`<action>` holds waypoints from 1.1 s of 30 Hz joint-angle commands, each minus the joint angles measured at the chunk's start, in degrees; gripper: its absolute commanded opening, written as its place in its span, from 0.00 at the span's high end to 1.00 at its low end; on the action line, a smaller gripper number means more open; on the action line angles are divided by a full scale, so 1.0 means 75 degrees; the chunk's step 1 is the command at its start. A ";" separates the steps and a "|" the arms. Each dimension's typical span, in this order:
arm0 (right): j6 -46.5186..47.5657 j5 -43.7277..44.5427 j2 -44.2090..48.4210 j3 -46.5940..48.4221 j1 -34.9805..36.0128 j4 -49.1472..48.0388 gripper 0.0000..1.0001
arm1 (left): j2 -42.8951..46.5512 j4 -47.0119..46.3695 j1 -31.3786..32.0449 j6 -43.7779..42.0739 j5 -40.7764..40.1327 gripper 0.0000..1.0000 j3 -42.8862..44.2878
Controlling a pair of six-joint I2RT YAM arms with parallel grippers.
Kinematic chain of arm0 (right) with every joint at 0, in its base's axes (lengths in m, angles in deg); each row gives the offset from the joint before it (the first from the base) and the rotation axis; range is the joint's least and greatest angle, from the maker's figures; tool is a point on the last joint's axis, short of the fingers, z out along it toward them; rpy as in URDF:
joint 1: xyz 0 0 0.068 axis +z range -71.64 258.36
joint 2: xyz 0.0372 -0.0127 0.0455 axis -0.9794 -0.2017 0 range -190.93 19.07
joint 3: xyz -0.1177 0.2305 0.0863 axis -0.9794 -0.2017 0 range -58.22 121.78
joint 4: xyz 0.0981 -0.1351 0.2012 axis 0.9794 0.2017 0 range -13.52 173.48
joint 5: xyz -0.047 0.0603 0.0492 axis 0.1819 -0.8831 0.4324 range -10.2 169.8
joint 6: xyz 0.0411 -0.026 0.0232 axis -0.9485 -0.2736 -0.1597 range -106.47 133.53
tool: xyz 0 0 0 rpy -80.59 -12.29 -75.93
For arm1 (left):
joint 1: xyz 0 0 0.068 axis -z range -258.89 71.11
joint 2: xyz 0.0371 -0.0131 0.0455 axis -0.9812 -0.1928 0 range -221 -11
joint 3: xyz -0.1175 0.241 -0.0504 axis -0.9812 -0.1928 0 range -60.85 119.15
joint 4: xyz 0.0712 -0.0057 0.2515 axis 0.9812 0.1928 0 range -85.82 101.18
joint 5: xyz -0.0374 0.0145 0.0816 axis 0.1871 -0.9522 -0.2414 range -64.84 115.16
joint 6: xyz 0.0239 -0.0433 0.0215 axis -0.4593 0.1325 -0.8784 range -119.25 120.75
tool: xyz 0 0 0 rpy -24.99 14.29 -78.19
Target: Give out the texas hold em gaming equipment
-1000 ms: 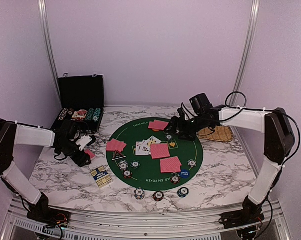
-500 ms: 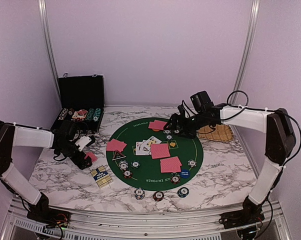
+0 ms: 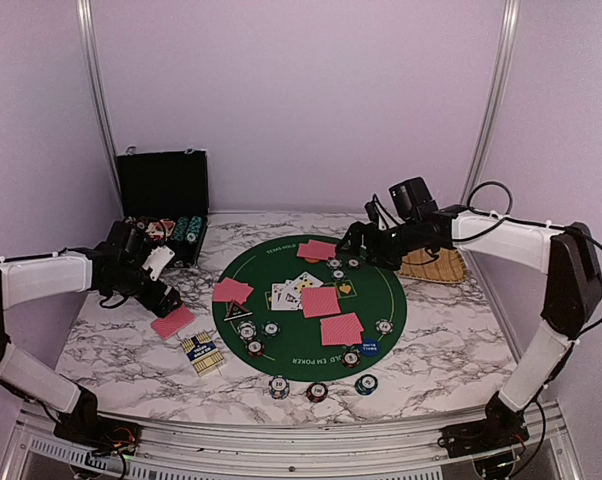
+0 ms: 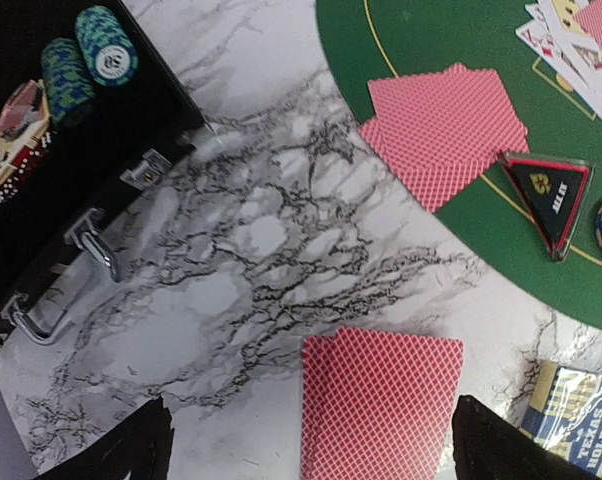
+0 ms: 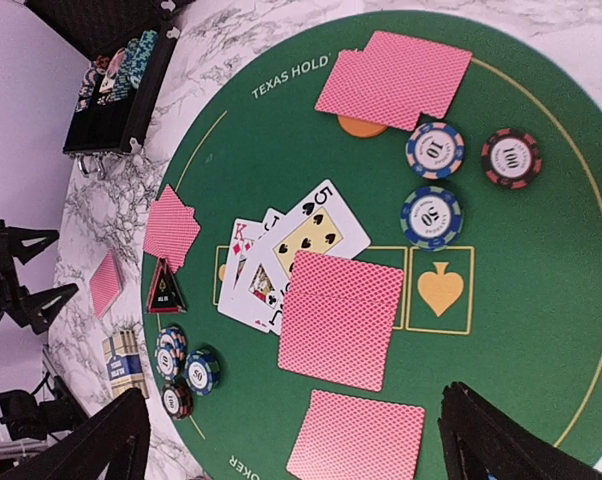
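We had just dropped the red-backed cards [image 4: 381, 420] on the tabletop [image 4: 231, 250]: left pincer [image 4: 311, 405] open, right pincer [image 5: 293, 392] open, another hand dealt.

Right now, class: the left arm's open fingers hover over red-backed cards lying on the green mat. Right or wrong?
Wrong: the cards lie on the marble table beside the green mat, as the left wrist view shows. The open fingers do hover over them.

5 red-backed card piles [image 3: 320, 301], 1 triangular button [image 4: 551, 195]
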 commanded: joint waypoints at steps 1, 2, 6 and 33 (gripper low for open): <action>0.0340 0.1227 0.0844 -0.0448 -0.0185 -0.0532 0.01 | 0.0548 -0.0386 -0.0098 0.0535 -0.0293 0.01 0.0339; 0.0378 0.1551 0.0984 -0.0576 -0.0214 -0.0573 0.01 | 0.0603 -0.0536 -0.0111 0.0535 -0.0335 0.01 0.0314; 0.0506 0.3345 0.1531 -0.0989 -0.0382 -0.0511 0.01 | 0.0719 -0.1299 -0.0262 0.0499 -0.0511 0.01 0.0059; 0.2941 0.9478 0.4871 -0.7861 -0.1596 -0.7963 0.01 | -0.0716 -0.7133 -0.1989 0.2550 0.0488 0.01 -0.2043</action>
